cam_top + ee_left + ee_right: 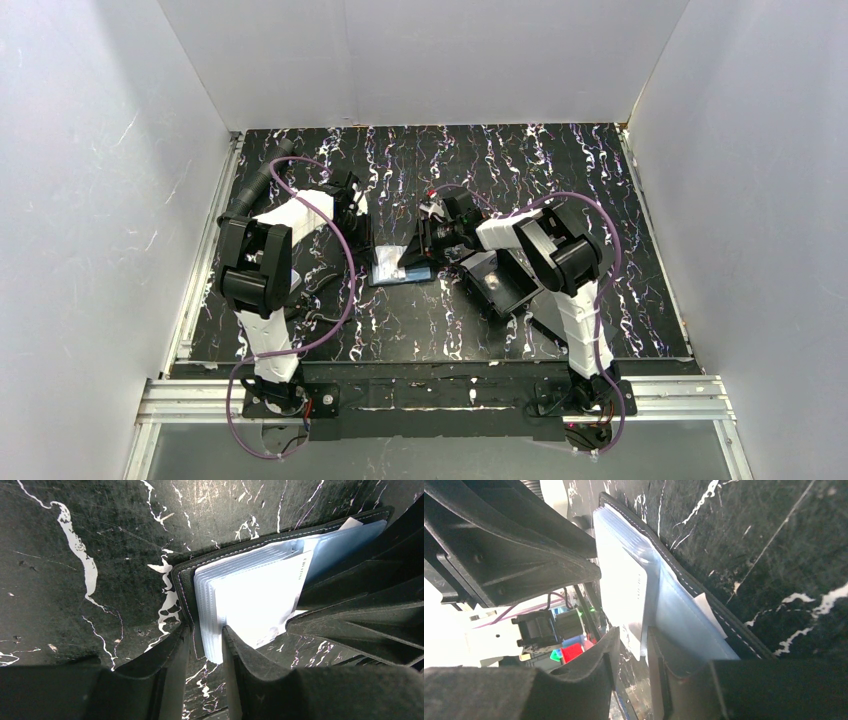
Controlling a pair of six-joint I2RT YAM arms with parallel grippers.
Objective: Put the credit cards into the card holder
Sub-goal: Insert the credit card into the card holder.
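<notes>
Now | left gripper [206, 632] part open around card holder [205, 585] sleeves | right gripper [633, 640] closing around credit card [621, 595] | advice: slide level, holder pinned

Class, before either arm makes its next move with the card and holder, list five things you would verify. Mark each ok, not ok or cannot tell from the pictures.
1. The left gripper clamps the sleeve stack of the card holder: not ok.
2. The right gripper pinches the white card: not ok.
3. The card holder lies open on the table: ok.
4. The card's leading edge has entered a sleeve: cannot tell.
5. The two grippers are not touching each other: cannot tell, they are very close.
</notes>
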